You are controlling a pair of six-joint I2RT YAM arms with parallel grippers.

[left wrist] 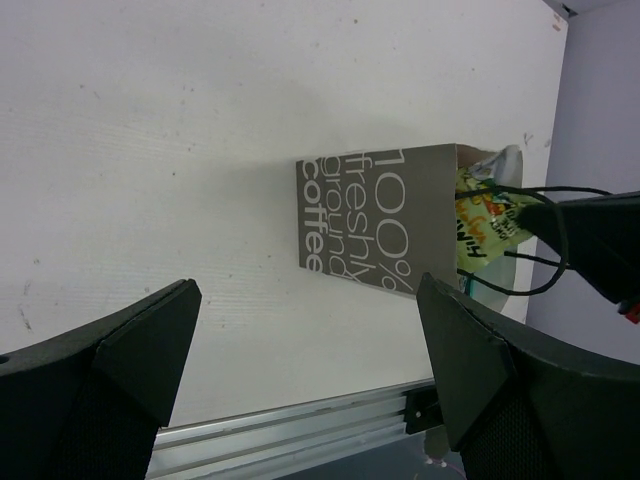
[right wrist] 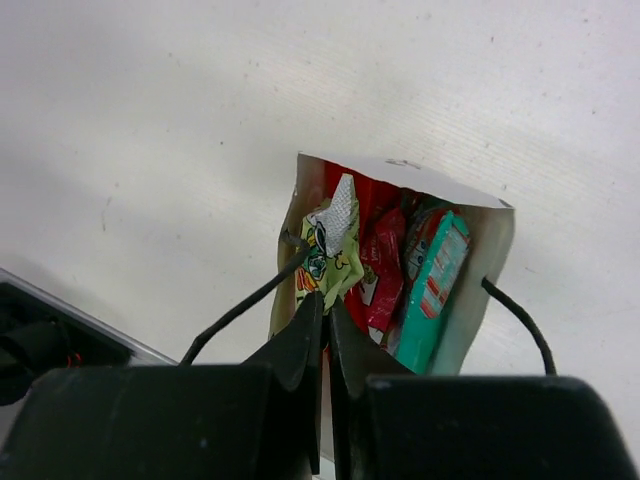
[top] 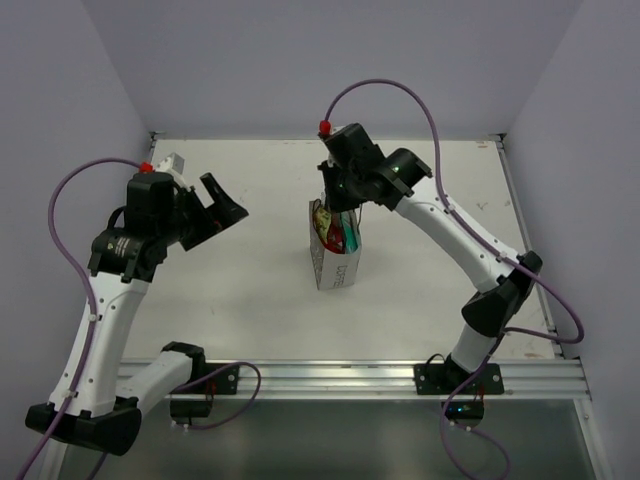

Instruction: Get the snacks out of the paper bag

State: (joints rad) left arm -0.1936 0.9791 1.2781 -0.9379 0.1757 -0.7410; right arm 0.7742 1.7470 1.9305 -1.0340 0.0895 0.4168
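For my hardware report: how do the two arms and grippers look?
The left arm and right arm have white links with black joints. The left gripper and right gripper are black, with wedge-shaped fingers. A purple cable with a red connector loops along each arm.

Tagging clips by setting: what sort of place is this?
Probably a lab robot cell, not a home or shop: a white table boxed in by plain pale walls, the left arm and right arm bolted to an aluminium rail, a paper bag of snacks as test props.

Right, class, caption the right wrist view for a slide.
Right gripper pinches a yellow-green packet in the open paper bag, beside a red packet and a teal packet.
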